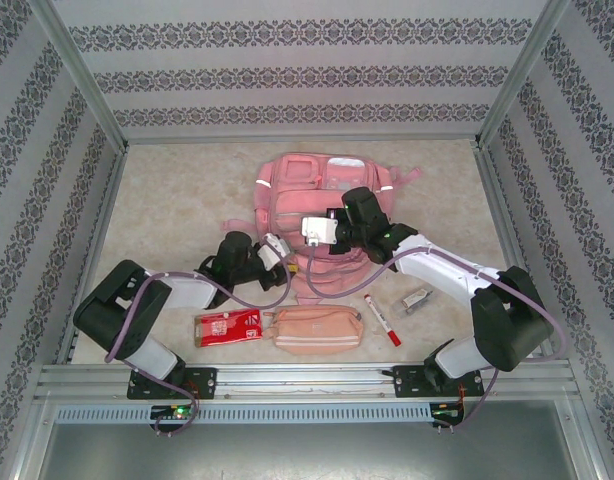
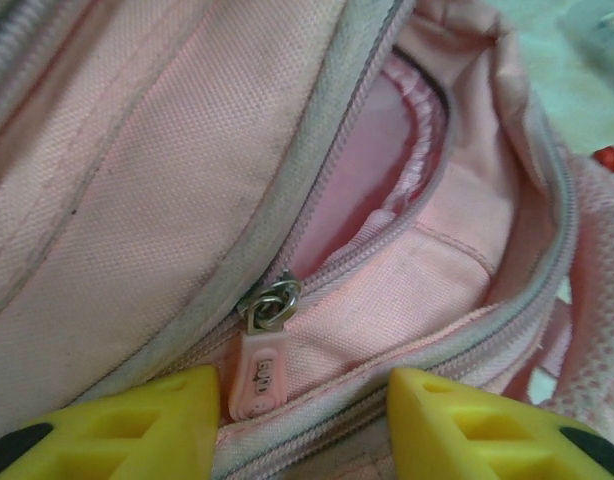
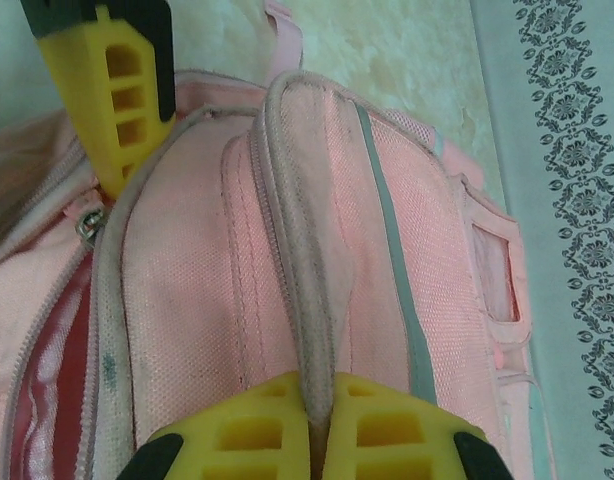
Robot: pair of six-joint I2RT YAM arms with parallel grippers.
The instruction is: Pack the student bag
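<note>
loose things: we see a red packet (image 1: pixel 227 326), a pink pencil pouch (image 1: pixel 317 331), a red marker (image 1: pixel 383 320) and a small grey item (image 1: pixel 417 299) lying in a row on the desk (image 1: pixel 167 210), nearest our bases and all outside the bag.
left hand (image 2: pixel 302 405): its fingers stand apart with nothing clamped, and it sits at the bag's near end.
zip pull (image 2: pixel 257 375): the pink tab lies in the gap between those fingers, against or almost against the one on the wrist view's left.
slider (image 2: pixel 269 303): it sits just beyond the tab. The zip track runs on from it, up and away from the hand.
compartment mouth (image 2: pixel 387 140): past the slider it gapes, pink lining showing.
right hand (image 3: pixel 317 430): its fingers are together, pinching a piped ridge (image 3: pixel 297 250) on the bag's front, just beyond the left hand.
student bag (image 1: pixel 322 190): it lies flat mid-desk beyond the loose things, its long axis running away from us.
what the move turns on: we judge the left hand the nearer one to the tab. It would need to close on the tab and draw it along the track while the right hand holds the fabric.
</note>
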